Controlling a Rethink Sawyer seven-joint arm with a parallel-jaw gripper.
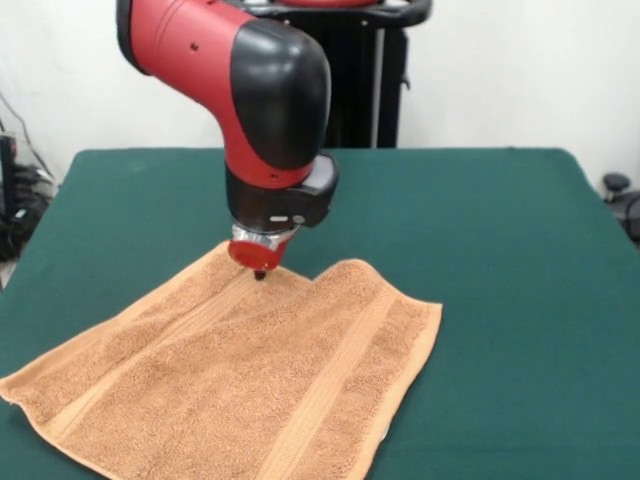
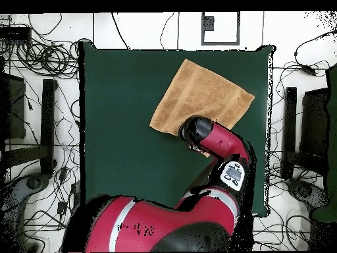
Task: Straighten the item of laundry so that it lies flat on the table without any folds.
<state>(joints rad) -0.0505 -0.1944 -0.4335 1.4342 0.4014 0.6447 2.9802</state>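
The towel (image 1: 250,380) lies spread on the table (image 1: 500,250), claw (image 1: 260,272) touching its far edge, grip state unclear.

A robotics lab, by the look of it. A red and black arm (image 1: 250,90) on a pedestal works over a green tabletop (image 1: 480,260) against plain white walls. Tangled cables (image 2: 46,59) and dark equipment stands (image 2: 47,118) crowd the floor around it.

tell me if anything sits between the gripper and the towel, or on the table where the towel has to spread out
Nothing visible does. The gripper is right at the towel near its far edge, and no other object shows on the green table around it.
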